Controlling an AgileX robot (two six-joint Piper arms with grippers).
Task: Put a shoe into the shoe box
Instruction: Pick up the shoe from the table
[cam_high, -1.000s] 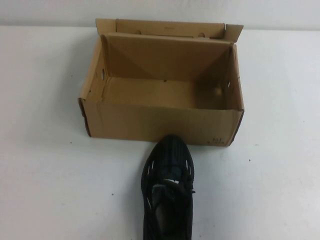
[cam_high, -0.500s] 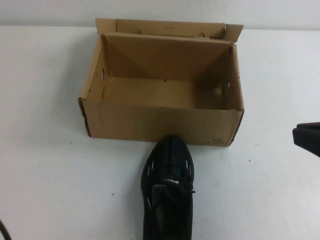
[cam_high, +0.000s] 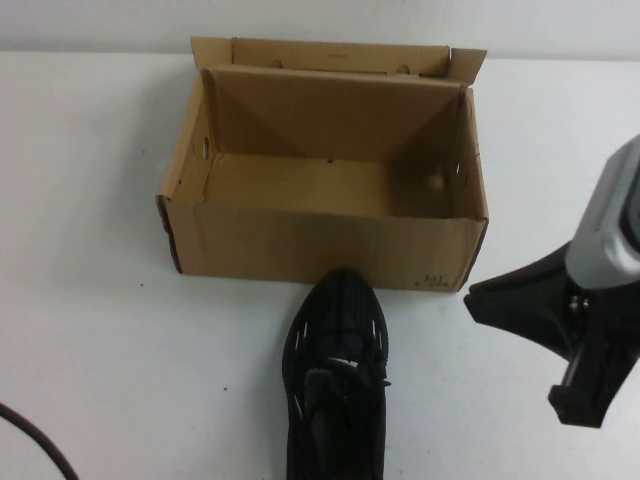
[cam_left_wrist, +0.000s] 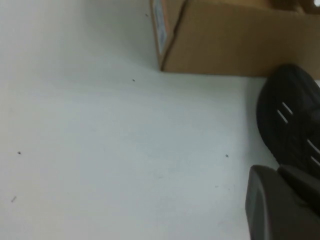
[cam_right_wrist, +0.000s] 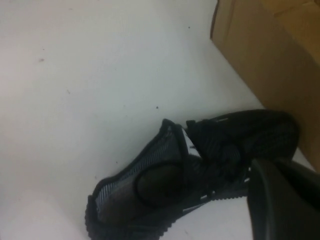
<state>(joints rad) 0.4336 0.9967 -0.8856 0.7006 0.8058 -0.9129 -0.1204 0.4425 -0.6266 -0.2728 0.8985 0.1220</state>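
High view first: the shoe (cam_high: 336, 380) lies on the white table (cam_high: 100, 330), its toe touching or nearly touching the front wall of the shoe box (cam_high: 320, 245). The heel points back toward the robot. I think it lies this way so an arm can reach it from the side and lift it.

The box sits behind the shoe with its flap lid folded back, so the top is open and nothing is inside. That leaves plenty of room to drop the shoe in. The front wall is the edge to get over, so the shoe must go up before it goes forward.

The right gripper (cam_high: 535, 345) hangs above the table, to the right of the shoe and in front of the box's right corner. Its jaws are shut and hold nothing. Bare table lies between it and the shoe.

The left gripper (cam_left_wrist: 280, 205) is well above the table, to the left of the shoe. It is out of the high view, and its jaws are shut on nothing.
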